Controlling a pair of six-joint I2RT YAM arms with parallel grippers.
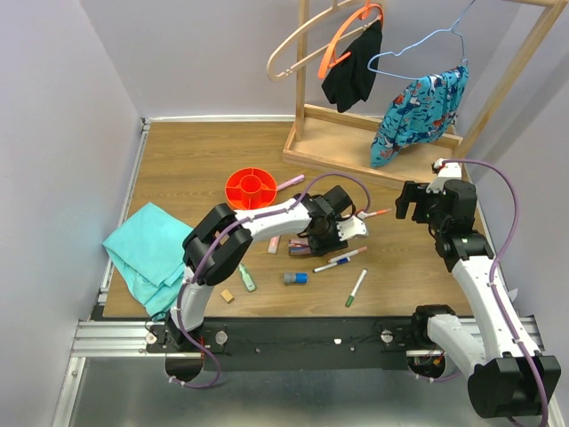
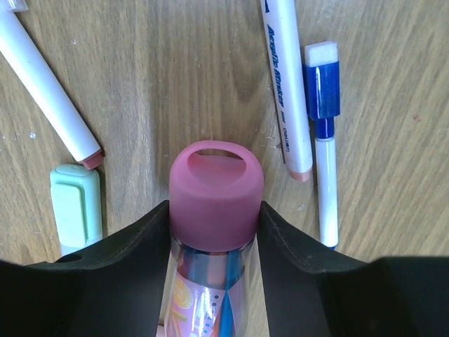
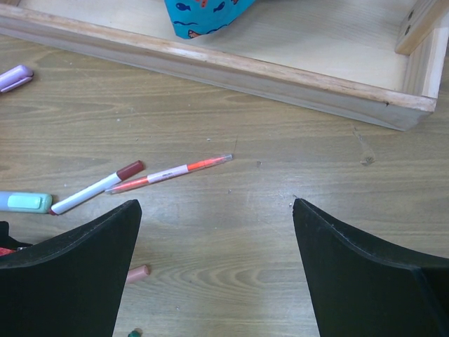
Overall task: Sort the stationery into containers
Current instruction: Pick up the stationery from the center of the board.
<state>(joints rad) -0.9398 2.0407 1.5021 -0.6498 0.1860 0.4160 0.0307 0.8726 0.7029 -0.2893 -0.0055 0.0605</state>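
The orange round organiser (image 1: 252,188) stands left of centre on the wooden table. My left gripper (image 1: 313,240) is shut on the pink-and-dark tube (image 2: 216,189), its fingers (image 2: 133,246) pressing both sides of the pink cap, low over the table. Around it lie a pink-tipped marker (image 2: 284,84), a blue marker (image 2: 324,140), a white marker (image 2: 49,98) and a green highlighter (image 2: 77,207). My right gripper (image 1: 418,200) is open and empty (image 3: 216,210), above bare wood near an orange pen (image 3: 172,170) and a red-capped marker (image 3: 98,186).
A teal cloth (image 1: 147,253) lies at the left edge. The wooden rack base (image 1: 356,142) with hanging clothes stands at the back right, close to my right gripper. A blue-grey piece (image 1: 295,278), tan cube (image 1: 228,295) and green-capped marker (image 1: 356,287) lie near the front.
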